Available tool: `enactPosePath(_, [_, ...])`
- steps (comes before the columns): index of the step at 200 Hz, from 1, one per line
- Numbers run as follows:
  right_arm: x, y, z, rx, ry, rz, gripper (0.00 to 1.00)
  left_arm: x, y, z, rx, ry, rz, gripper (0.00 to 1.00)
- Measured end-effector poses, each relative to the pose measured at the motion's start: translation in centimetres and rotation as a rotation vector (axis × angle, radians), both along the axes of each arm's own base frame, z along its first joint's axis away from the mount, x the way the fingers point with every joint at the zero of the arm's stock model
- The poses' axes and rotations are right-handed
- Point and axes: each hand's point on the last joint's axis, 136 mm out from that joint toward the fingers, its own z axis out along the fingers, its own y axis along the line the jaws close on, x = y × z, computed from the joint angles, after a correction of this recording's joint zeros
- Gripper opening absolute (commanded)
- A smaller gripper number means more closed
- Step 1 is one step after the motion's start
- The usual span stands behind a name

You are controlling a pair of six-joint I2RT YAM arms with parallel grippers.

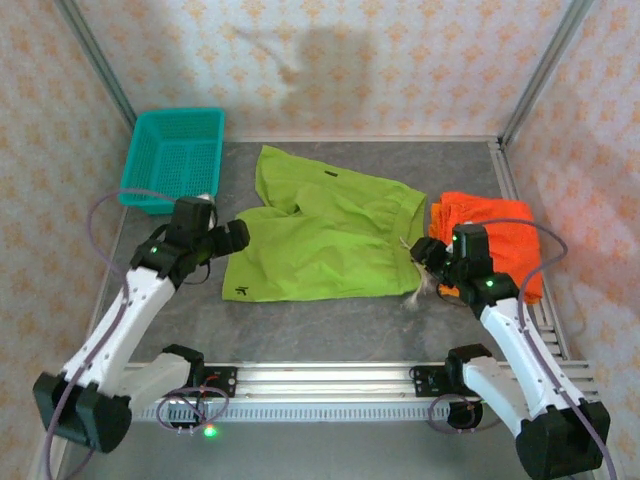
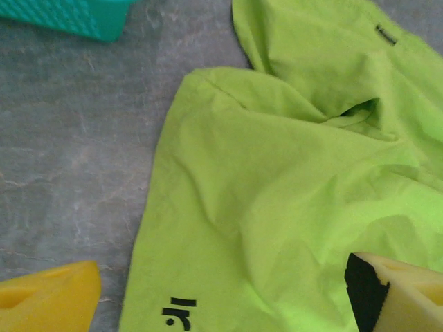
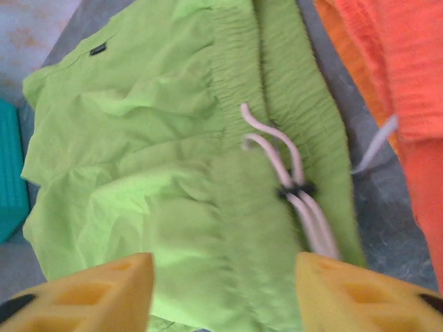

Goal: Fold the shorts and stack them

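The lime green shorts (image 1: pixel 320 235) are laid spread out on the grey table (image 1: pixel 330 325), between the two grippers. The left gripper (image 2: pixel 221 297) is held over the leg hem with its yellow fingers (image 2: pixel 48 297) spread wide and nothing pinched. A small dark logo (image 2: pixel 178 312) is printed on the fabric between the fingers, nearer the left one, and bare table is seen beyond that finger. The right gripper (image 3: pixel 225 290) is likewise parted and is poised over the gathered elastic waistband (image 3: pixel 297 97), which runs forward from between its fingers. Whether its pads touch the cloth cannot be told. A pale drawstring (image 3: pixel 291 166) is seen on the waistband just ahead of the right finger. A heap of orange shorts (image 1: pixel 490 235) is bunched to the right of this gripper, just beside the waistband. A teal mesh basket (image 1: pixel 172 155) is placed ahead of the left gripper and to its left, apart from the shorts.
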Motion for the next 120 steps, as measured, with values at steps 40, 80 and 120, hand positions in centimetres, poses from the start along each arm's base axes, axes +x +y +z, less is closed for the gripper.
enactPosePath(40, [1.2,1.3,2.4,-0.026,-0.053,0.063,0.71,4.3,-1.0,-5.8,0.033,0.201,0.014,0.90])
enactPosePath(80, [2.7,4.2,1.4,-0.039,-0.016,0.155,0.72,7.0,-2.2,-8.8,0.049,0.270,0.003,0.89])
enactPosePath(120, [5.3,8.4,0.3,-0.034,0.029,0.254,0.73,5.9,-4.1,-11.0,0.042,0.291,-0.018,0.83])
